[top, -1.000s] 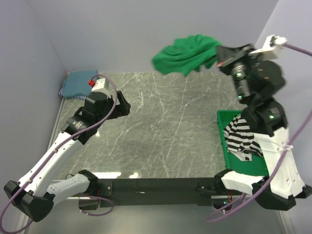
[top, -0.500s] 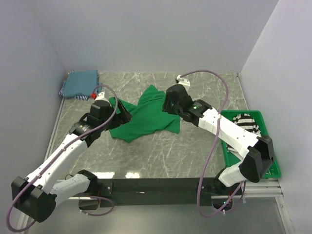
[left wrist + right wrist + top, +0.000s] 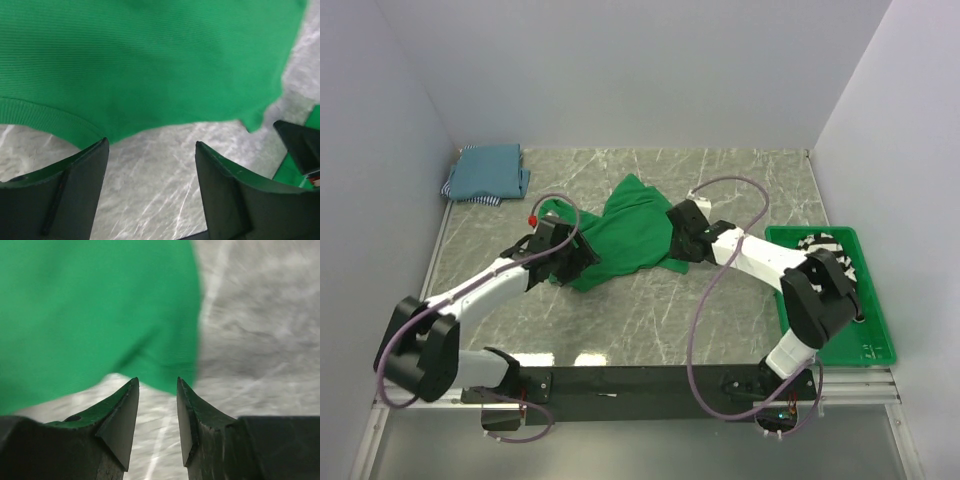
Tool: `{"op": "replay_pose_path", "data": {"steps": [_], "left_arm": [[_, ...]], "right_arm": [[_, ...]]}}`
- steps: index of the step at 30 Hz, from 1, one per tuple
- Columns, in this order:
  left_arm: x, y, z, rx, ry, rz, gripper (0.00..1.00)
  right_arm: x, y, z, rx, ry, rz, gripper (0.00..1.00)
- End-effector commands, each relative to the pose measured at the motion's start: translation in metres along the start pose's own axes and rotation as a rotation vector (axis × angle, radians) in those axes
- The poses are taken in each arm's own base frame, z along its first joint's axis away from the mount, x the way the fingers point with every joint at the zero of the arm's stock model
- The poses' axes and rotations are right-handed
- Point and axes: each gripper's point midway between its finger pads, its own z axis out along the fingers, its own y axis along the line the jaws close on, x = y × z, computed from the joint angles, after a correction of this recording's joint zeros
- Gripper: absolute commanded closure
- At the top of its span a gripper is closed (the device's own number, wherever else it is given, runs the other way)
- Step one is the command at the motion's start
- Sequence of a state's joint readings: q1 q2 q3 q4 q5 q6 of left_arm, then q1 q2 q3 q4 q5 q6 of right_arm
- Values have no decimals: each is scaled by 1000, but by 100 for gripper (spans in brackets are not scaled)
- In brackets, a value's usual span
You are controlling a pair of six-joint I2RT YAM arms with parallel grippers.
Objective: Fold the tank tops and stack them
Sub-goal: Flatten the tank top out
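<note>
1. From above, the green tank top (image 3: 630, 230) lies spread and rumpled on the table (image 3: 740, 185), between my two tools. My left tool (image 3: 582, 262) sits low at one edge of the cloth with its tips pointing into it. My right tool (image 3: 670, 238) sits low at the opposite edge, tips pointing back toward the left one.
2. In the same view, the striped tank top (image 3: 823, 243) lies bunched in the far end of the tray (image 3: 868, 345), well to the right of my right tool and beside that arm's elbow. The folded teal-blue tops (image 3: 488, 172) rest in the far corner of the table, well apart from my left tool.
3. At the left wrist, my left tool (image 3: 150, 170) stands open, its fingers wide apart with bare table between them. The green tank top's ribbed hem runs just ahead of the tips, closest to the left finger. I grip nothing.
4. At the right wrist, the picture is blurred. My right tool (image 3: 156, 390) has its jaws parted by a narrow gap, with table showing through. The green tank top's edge lies just ahead of the tips and fills the view ahead and to the left. Bare table lies ahead to the right. Nothing sits between the jaws.
</note>
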State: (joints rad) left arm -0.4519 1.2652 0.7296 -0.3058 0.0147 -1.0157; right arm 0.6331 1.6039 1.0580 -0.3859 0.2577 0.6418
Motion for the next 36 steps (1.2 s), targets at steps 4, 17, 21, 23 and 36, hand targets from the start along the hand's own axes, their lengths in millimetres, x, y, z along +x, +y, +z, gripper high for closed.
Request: {"op": "replay_pose_path", "data": {"steps": [4,17,21,23,36], "left_arm": [[-4,3,28,-79,14,-114,28],[-68,50,82,-466,-138,-196,30],[-97,54,109,-589,-187,-107,32],[-123,32,120,-559,-232,-63,33],[-203,-132,125,-10,-280,295,9]], "right_arm": [[5,-13,26,36,13,26,57],[37,-22,44,42,89,17,95],[63,-3,24,-37,116,-29,100],[86,14,12,-101,151,-47,100],[78,129,-80,-393,56,-143,66]]}}
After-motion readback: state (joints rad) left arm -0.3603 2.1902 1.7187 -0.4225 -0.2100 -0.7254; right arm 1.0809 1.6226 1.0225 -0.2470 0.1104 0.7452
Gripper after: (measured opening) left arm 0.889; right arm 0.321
